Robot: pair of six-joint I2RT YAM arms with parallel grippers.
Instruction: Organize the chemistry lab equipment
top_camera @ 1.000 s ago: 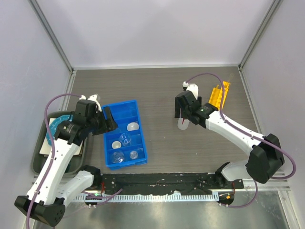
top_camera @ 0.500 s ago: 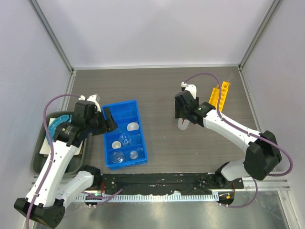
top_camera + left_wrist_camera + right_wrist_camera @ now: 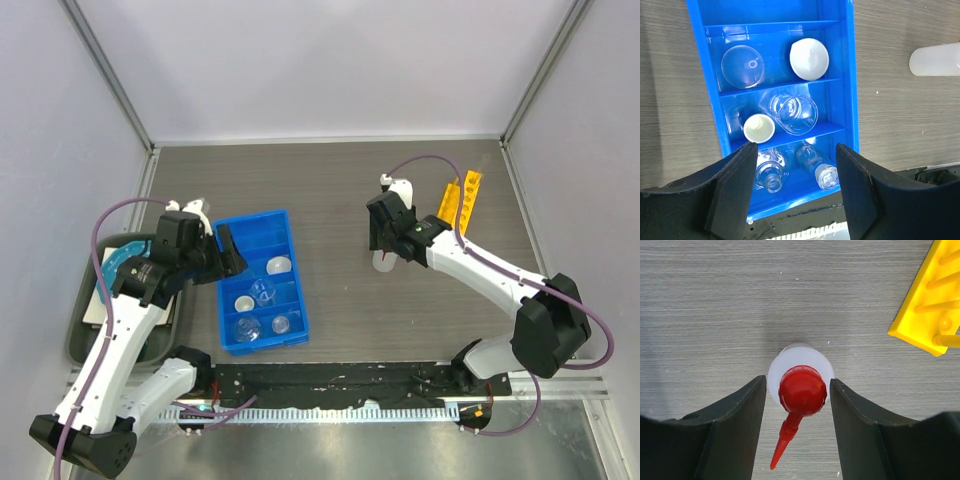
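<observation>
closing in, the right pincer now flanks the upright red-capped squeeze bottle, firm hold i cannot tell, lift likely next; left pincer hangs open, empty, over the blue tray.

Wide bare table between the blue tray and the squeeze bottle, good passing room there, but the yellow rack sits near the bottle's right and glassware crowds the tray's compartments.

A robot lab cell: white panels in metal framing enclose a grey tabletop.
</observation>
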